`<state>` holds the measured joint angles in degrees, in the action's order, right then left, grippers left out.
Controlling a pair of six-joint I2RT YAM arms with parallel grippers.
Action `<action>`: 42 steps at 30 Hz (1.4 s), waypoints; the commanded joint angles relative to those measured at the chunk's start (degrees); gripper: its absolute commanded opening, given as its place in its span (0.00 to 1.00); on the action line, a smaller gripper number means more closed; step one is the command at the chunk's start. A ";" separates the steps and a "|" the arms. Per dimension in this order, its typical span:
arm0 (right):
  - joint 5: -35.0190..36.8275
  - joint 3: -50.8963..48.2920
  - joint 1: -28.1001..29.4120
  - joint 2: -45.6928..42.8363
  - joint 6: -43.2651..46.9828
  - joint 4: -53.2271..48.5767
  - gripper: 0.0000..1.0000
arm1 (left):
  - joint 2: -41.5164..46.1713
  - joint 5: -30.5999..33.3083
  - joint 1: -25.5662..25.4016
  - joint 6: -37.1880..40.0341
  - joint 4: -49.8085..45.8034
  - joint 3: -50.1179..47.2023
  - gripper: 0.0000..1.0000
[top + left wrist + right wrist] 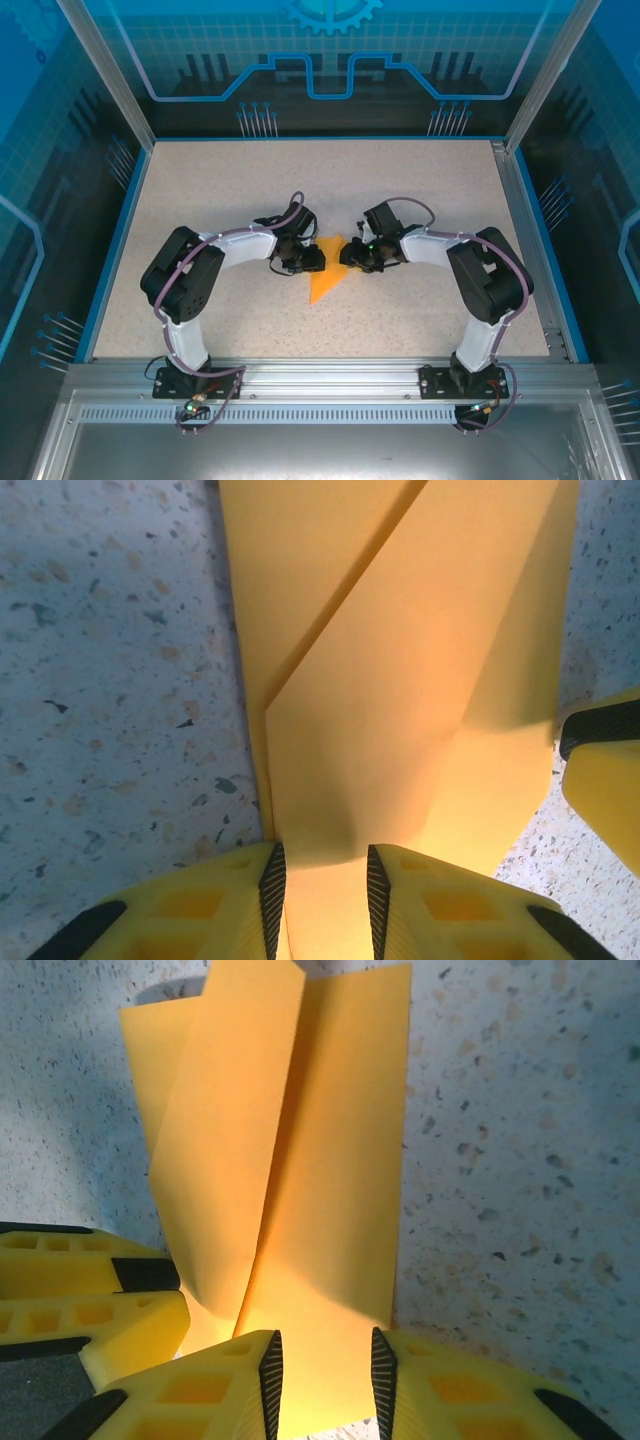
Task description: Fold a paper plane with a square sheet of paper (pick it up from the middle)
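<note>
Creased paper [325, 275] at the middle of the table [250, 180], between left gripper [311, 260] and right gripper [356, 258].
Each wrist view: jaws narrowly apart, orange-yellow paper showing in the gap between the pads; whether they touch it cannot be told.

Paper plane [322, 284] on table [250, 180] between left end effector [316, 261], right end effector [351, 259].

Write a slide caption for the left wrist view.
Left gripper, jaws slightly apart, straddles the creased orange-yellow paper sheet on the speckled table.
</note>
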<state>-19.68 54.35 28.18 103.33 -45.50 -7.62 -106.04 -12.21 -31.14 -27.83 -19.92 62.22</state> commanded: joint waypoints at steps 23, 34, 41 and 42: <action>0.75 -0.95 1.25 1.61 -1.21 -0.56 0.34 | -1.69 0.42 -0.34 1.25 -2.49 0.27 0.32; -0.21 0.57 2.32 1.45 -1.44 -0.66 0.31 | -1.96 -0.97 -0.25 1.29 -2.25 0.36 0.31; 2.42 0.87 2.19 -0.97 -0.93 -3.40 0.32 | -1.98 -0.84 -0.05 0.62 -2.69 0.56 0.30; 3.16 0.77 2.02 -1.79 -0.72 -4.22 0.32 | -1.98 -0.91 0.18 0.52 -2.74 0.45 0.30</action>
<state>-18.26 54.37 29.87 103.63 -46.50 -8.19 -106.17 -12.23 -31.18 -27.03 -19.92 62.22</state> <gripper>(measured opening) 0.321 0.304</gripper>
